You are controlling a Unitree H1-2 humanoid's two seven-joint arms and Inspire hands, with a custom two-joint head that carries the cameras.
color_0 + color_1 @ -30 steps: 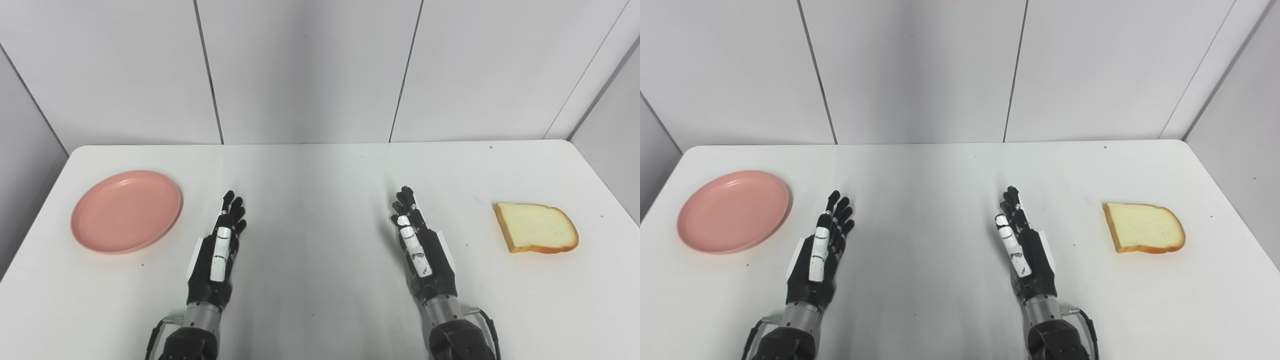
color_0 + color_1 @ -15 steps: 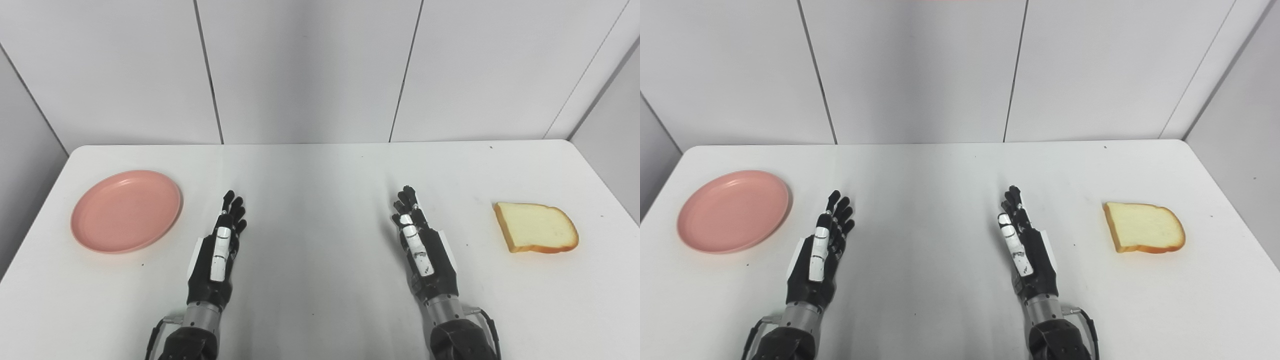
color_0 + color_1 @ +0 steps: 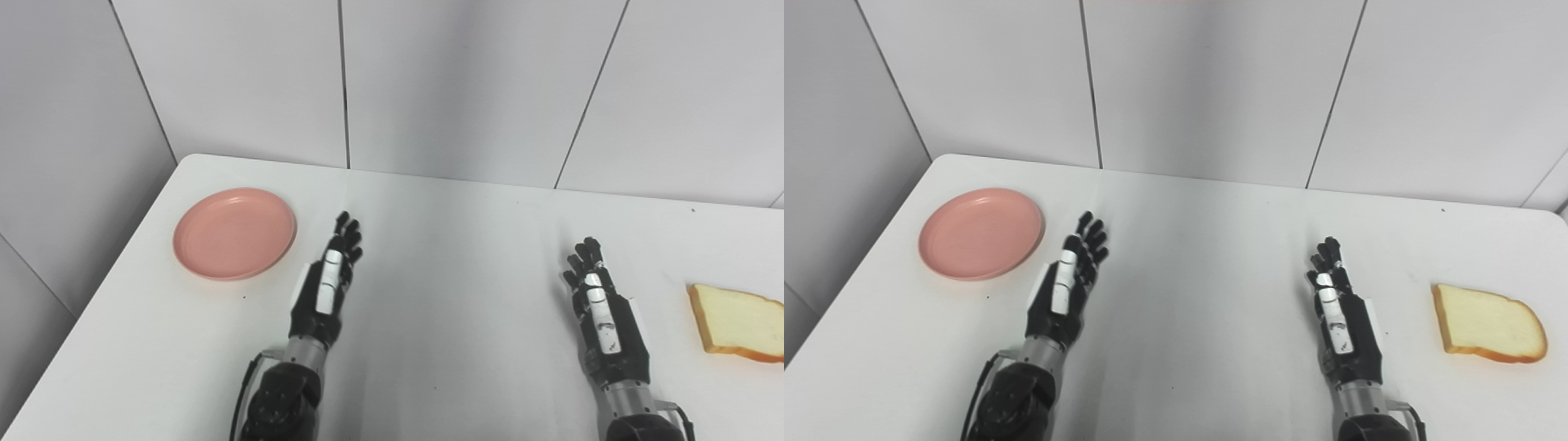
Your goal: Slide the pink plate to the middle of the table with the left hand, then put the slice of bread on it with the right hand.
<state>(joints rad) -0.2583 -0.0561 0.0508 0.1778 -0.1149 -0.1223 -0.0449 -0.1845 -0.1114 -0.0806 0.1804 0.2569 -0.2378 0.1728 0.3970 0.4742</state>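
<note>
Turning left, the head cameras have swung the whole view, so the plate (image 3: 235, 233) and bread (image 3: 1488, 324) only appear displaced; neither has moved on the surface (image 3: 453, 245), and the hands lie much as they did a second ago. That shift looks like the robot squaring up to the plate before the first step, which has not begun.

Fingers of the left hand (image 3: 326, 286) are stretched forward, loosely together and holding nothing; the plate lies just beyond and to the left of their tips, near but not touching. Fingers of the right hand (image 3: 1341, 312) are likewise straight, close together and empty, with the bread well off to their right, flat on the surface near its right edge.

Both task things are untouched. Judging from this, the left hand must next reach leftward past its fingertips to the plate's rim and drag it toward the bare middle between the two hands, while the right hand waits.
</note>
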